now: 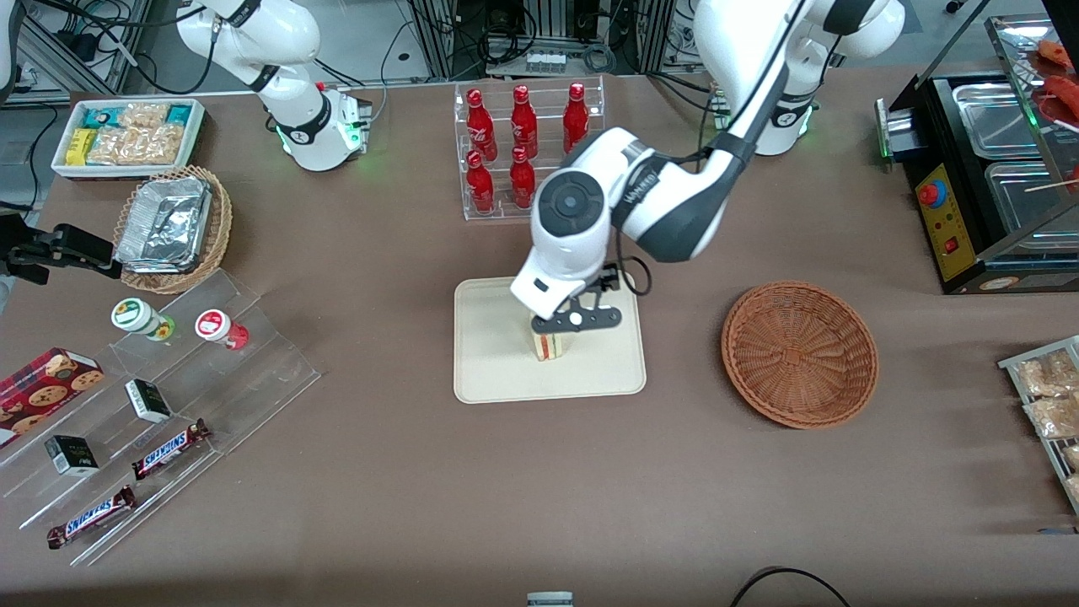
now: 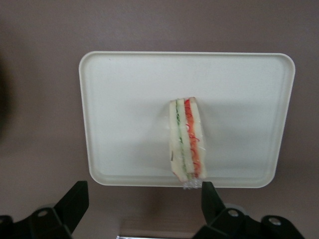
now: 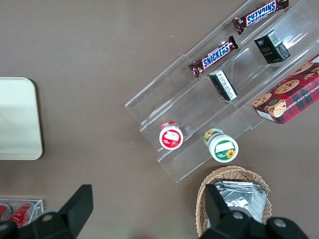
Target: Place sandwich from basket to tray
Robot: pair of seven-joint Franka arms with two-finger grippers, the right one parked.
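Sandwich (image 2: 187, 140) stands on edge on the tray (image 2: 124, 99), basket (image 1: 799, 354) empty nearby — gripper (image 1: 563, 330) well above, fingers (image 2: 212, 196) spread wide & holding nothing, too high up to nudge it.

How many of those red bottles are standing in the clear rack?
5 red bottles in the clear acrylic rack: three on the upper step, two on the lower step. The white arm may hide a sixth. The gripper hangs open above the sandwich.
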